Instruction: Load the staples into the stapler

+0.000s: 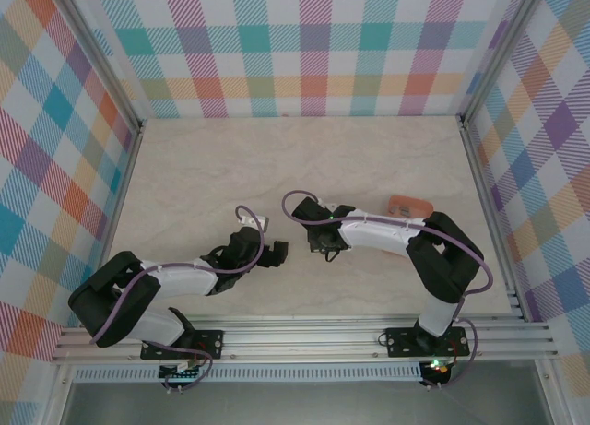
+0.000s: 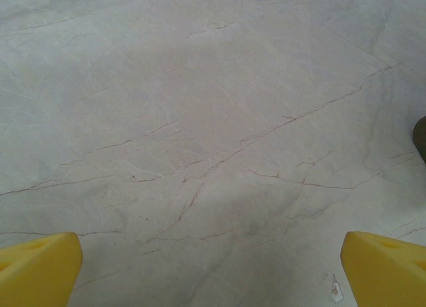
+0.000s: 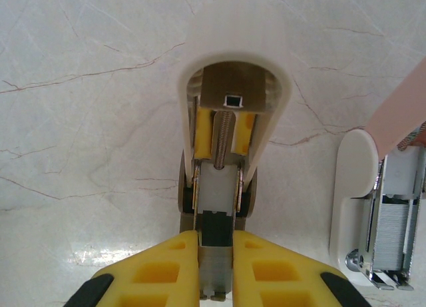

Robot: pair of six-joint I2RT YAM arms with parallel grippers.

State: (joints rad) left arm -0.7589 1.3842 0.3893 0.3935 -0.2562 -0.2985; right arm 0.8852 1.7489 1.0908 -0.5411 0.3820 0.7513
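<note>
Your right claw is squeezed down to a narrow gap. Its yellow fingers are pinching a slim grey metal piece at the near end of the stapler. I honestly can't tell if that piece is a loose strip or part of the stapler's own rail.

From the top camera, the right arm climbs from its base and folds at the elbow out on the right. The forearm then reaches left toward the middle of the counter, with the wrist tipped down.

The stapler's long axis runs straight away from the claw. Its rounded white end is farthest out, and the open channel and spring face up at the wrist camera.

Just beside it on the right sits a white base with a salmon lid angled up. The staples are a ribbed grey block lying in that base's metal rail. Their long axis is roughly parallel to the stapler, and they're apart from the claw.

Your left claw is spread wide and holding nothing, with bare counter between its fingers. That arm lies low, elbow out left and forearm reaching right, and its claw is near the right one but not touching.
</note>
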